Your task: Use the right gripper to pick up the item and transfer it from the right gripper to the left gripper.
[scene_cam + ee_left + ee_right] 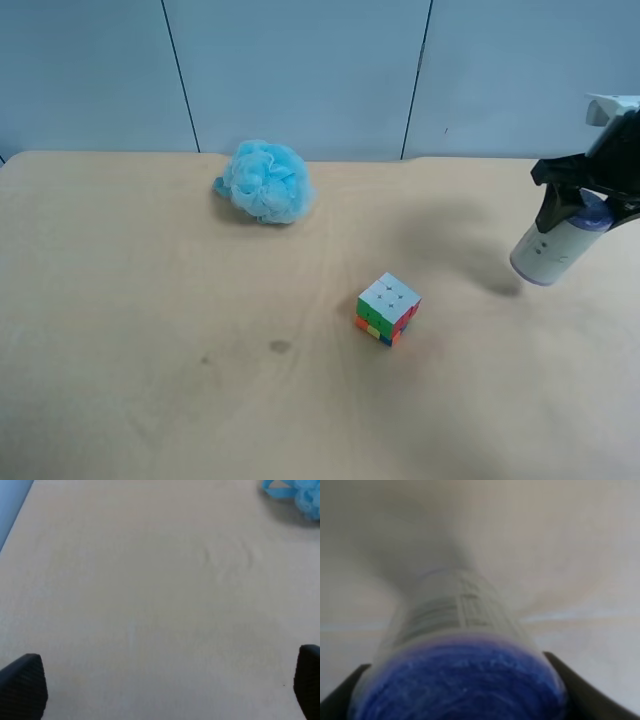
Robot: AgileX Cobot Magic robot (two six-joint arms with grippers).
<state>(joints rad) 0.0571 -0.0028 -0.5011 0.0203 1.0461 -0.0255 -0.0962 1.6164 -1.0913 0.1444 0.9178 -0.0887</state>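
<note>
The item [550,252], a small off-white can with a purple-blue lid, hangs tilted near the right edge of the exterior high view, casting a shadow on the table. My right gripper [580,200] is shut on its lid end from above. In the right wrist view the item [455,630] fills the middle, its blue lid close to the camera, with a black finger [342,692] pressed against each side of it. In the left wrist view my left gripper [165,685] is open above bare tabletop, its fingertips [22,682] far apart with nothing between them. It is outside the exterior high view.
A multicoloured cube [388,308] sits on the wooden table [150,350] left of the item. A fluffy light-blue puff [265,180] lies toward the back, also seen at a corner of the left wrist view [295,492]. A blue wall stands behind the table.
</note>
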